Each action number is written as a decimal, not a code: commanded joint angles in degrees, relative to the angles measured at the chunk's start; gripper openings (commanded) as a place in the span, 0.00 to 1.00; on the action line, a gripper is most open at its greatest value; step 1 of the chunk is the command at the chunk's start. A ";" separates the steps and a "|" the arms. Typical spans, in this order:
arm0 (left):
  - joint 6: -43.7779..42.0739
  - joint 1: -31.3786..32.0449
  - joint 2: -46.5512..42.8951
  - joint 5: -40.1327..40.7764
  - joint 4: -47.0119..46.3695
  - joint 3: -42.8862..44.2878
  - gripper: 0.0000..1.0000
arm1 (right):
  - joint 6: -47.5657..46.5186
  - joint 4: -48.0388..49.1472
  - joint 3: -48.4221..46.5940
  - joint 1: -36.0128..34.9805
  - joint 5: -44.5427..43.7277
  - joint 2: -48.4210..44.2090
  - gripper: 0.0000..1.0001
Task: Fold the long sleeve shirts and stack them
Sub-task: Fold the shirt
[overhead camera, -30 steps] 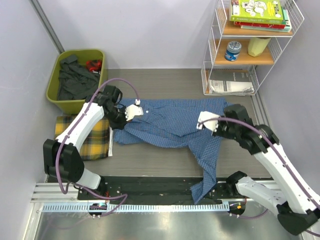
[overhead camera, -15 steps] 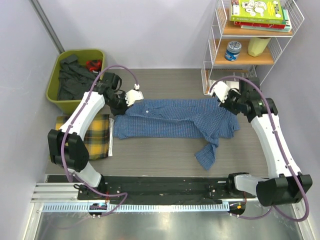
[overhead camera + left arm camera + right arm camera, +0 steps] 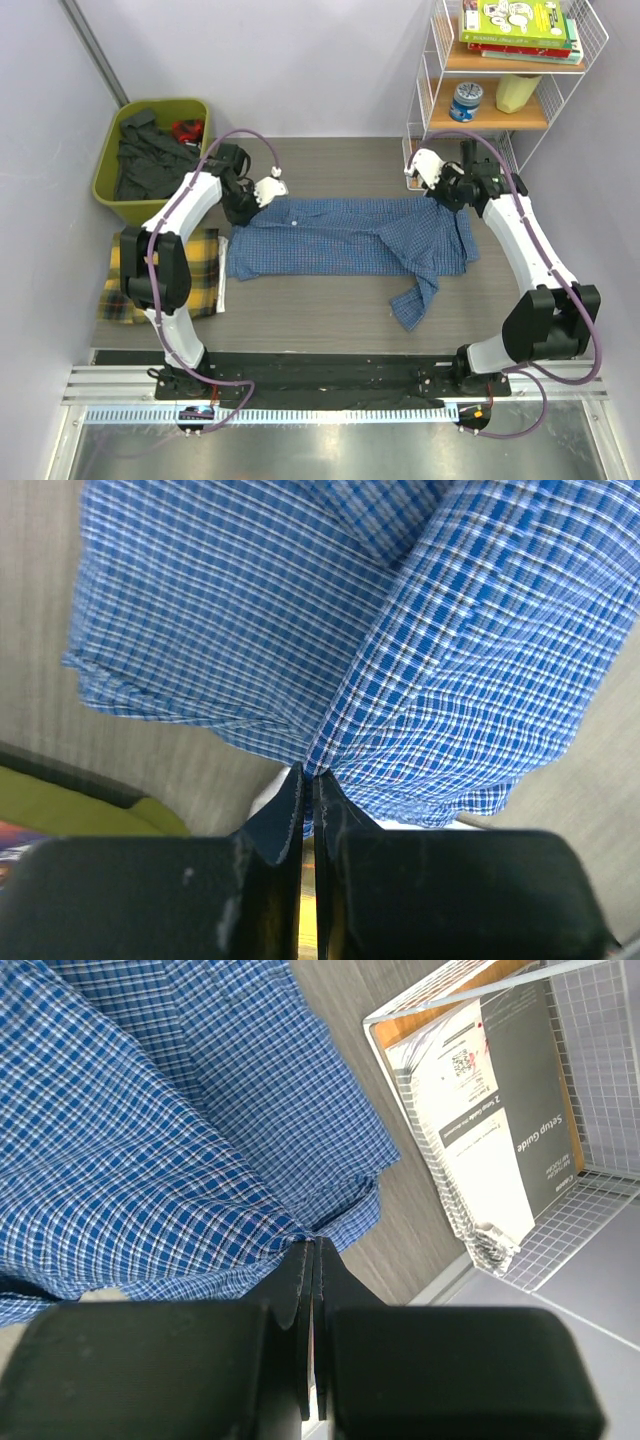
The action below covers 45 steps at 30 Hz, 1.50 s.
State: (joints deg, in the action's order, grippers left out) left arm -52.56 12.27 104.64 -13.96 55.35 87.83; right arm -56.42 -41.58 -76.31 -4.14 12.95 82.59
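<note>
- Both arms have swung out toward the far edge, dragging the blue shirt [image 3: 340,238] along; its sleeve [image 3: 415,298] no longer hangs over the near edge of the bench [image 3: 320,315].
- Two shirts: the yellow shirt [image 3: 195,275] lies folded at the left edge, and the blue shirt is spread across the middle.
- With its arm stretched out, the left gripper [image 3: 268,190] is pinched tight on the blue shirt's far left corner.
- Its long axis runs left to right, and the one sleeve trails toward the near edge.
- The right gripper [image 3: 420,170], its arm reaching out too, is clamped on the far right corner.
</note>
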 commanded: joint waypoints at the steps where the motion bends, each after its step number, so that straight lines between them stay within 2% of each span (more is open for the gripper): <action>1: 0.96 -1.20 1.44 1.03 -2.88 3.84 0.02 | -0.18 5.81 -3.14 0.54 0.58 2.39 0.01; 6: 1.58 -1.72 3.82 1.91 -3.93 4.19 0.02 | 1.05 8.01 -5.33 0.54 0.15 7.14 0.01; 9: 2.72 -1.81 4.69 2.26 -4.73 4.10 0.10 | 1.75 8.80 -5.77 0.54 -0.12 9.60 0.01; 10: 3.50 -1.81 5.04 2.61 -5.16 4.10 0.20 | 3.32 8.71 -6.04 0.54 -0.38 10.05 0.05; 11: 5.69 -2.25 5.22 3.40 -6.04 4.19 0.25 | 4.29 8.28 -6.74 0.54 -1.69 11.44 0.24; 12: 7.01 -2.69 5.83 3.58 -6.13 4.45 0.30 | 4.83 7.49 -7.27 0.97 -2.31 11.98 0.32; 13: 8.77 -3.48 6.01 3.58 -6.39 5.85 0.40 | 5.44 4.26 -7.88 1.59 -2.49 12.42 0.40; 14: 11.22 -5.48 6.01 2.45 -5.53 6.82 0.43 | 7.19 2.05 -9.54 2.81 -1.97 12.95 0.46; 15: 15.34 -6.55 6.01 0.96 -4.39 7.70 0.45 | 8.07 -0.32 -10.34 3.43 0.21 12.95 0.60; 16: 17.03 -7.60 5.41 -1.05 -2.90 8.66 0.50 | 8.78 -4.87 -10.96 6.75 1.02 12.78 0.64; 18: 19.58 -9.11 3.13 -3.53 -1.83 6.58 0.54 | 10.45 -8.94 -11.14 8.79 3.82 10.86 0.67; 22: 22.57 -9.02 -4.08 -6.34 -4.64 -2.74 0.68 | 13.44 -13.17 -6.05 11.26 6.20 6.89 0.66; 25: 24.60 -8.85 -5.67 -7.75 -4.81 -6.61 0.69 | 15.81 -10.82 -0.08 11.17 6.74 7.23 0.60; 28: 25.39 -8.41 -5.68 -8.63 -4.90 -8.46 0.69 | 17.31 -8.26 1.60 11.09 5.34 11.62 0.51; 31: 26.09 -7.44 -5.68 -7.50 -5.60 -9.87 0.69 | 18.45 -4.13 3.79 11.17 3.23 15.40 0.46; 40: 27.94 -5.33 -8.22 -4.06 -8.24 -15.93 0.68 | 17.06 3.79 14.78 11.96 -5.47 18.14 0.40; 45: 33.13 -5.33 -12.95 -4.76 -9.91 -19.01 0.67 | 12.93 4.40 16.11 19.67 -11.45 19.01 0.36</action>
State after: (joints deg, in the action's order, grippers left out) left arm -24.03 7.03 98.00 -18.44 48.60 70.00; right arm -39.66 -39.24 -62.22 8.67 9.52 100.60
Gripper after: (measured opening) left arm 0.671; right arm 0.364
